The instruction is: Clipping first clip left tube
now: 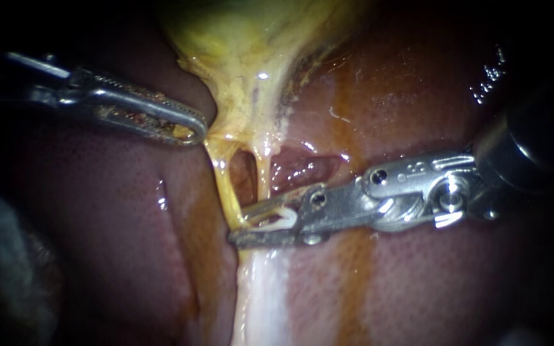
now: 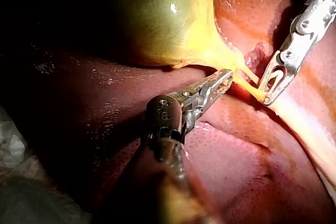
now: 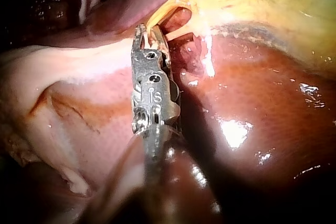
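In the endoscope view the right instrument (image 1: 242,225) comes in from the right and lies across the liver (image 1: 117,211). Its jaws stand a little apart with a white clip (image 1: 277,218) seated between them and touching both. Two thin yellow tubes run down from the narrow end of the gallbladder (image 1: 251,38), with a dark gap between them. The left tube (image 1: 224,189) reaches the tips of the right instrument's jaws and enters their mouth there. The right tube (image 1: 264,172) passes just behind the upper jaw. The left wrist view shows the same jaws spread in a V around a yellow strand, but the pictures do not show how far the clip's legs reach around the left tube. The left instrument (image 1: 190,131) comes in from the left, its jaws pressed together on the yellow edge of the gallbladder just above where the tubes split. The tissue there is drawn taut toward it
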`<state>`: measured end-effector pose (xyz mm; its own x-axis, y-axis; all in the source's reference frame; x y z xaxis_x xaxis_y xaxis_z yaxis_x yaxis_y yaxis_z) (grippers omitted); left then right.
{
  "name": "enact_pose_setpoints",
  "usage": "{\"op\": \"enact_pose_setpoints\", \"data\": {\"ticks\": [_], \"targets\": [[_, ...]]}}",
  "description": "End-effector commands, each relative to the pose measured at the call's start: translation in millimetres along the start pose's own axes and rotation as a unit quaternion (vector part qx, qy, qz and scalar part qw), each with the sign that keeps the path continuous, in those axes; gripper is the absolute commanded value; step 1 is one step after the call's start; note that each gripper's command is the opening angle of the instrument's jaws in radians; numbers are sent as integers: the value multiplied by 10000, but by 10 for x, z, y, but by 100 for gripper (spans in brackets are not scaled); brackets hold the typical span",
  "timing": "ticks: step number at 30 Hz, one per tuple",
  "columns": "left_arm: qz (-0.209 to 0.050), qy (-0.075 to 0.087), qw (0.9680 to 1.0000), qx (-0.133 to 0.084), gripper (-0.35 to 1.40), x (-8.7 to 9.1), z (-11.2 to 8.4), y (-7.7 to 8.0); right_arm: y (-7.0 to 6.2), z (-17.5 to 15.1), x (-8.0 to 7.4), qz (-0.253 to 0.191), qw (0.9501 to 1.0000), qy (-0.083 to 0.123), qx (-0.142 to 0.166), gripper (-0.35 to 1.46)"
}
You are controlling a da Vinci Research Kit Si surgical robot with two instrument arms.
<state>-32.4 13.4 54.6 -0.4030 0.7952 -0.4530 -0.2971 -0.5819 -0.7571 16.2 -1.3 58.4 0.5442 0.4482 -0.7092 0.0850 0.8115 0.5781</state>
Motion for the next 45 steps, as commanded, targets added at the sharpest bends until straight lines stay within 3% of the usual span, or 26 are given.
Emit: {"op": "enact_pose_setpoints", "data": {"ticks": [1, 8, 14, 24, 32, 34, 38, 45], "targets": [[1, 1, 10000, -1, -35, 0, 0, 0, 0, 0, 0, 0, 10000, 1, -1, -9], [1, 1, 10000, 0, -35, 0, 0, 0, 0, 1, 1, 60, 10000, 13, -1, 31], [1, 0, 10000, -1, -35, 0, 0, 0, 1, 1, 1, 90, 9998, 172, 31, 43], [1, 0, 10000, -1, -35, 0, 0, 0, 3, 6, -4, 398, 9981, 456, 95, 48], [1, 1, 10000, 0, -35, 0, -1, 1, 10, 14, -19, 1074, 9895, 915, 308, 50], [0, 1, 10000, 1, -35, 0, -1, 1, 11, 15, -23, 1212, 9871, 958, 423, 50], [0, 1, 10000, 2, -35, -1, -1, 1, 12, 19, -31, 1238, 9862, 927, 586, 49], [0, 2, 10000, 3, -35, -1, 0, 1, 15, 29, -39, 1276, 9835, 1051, 734, 49]]}}
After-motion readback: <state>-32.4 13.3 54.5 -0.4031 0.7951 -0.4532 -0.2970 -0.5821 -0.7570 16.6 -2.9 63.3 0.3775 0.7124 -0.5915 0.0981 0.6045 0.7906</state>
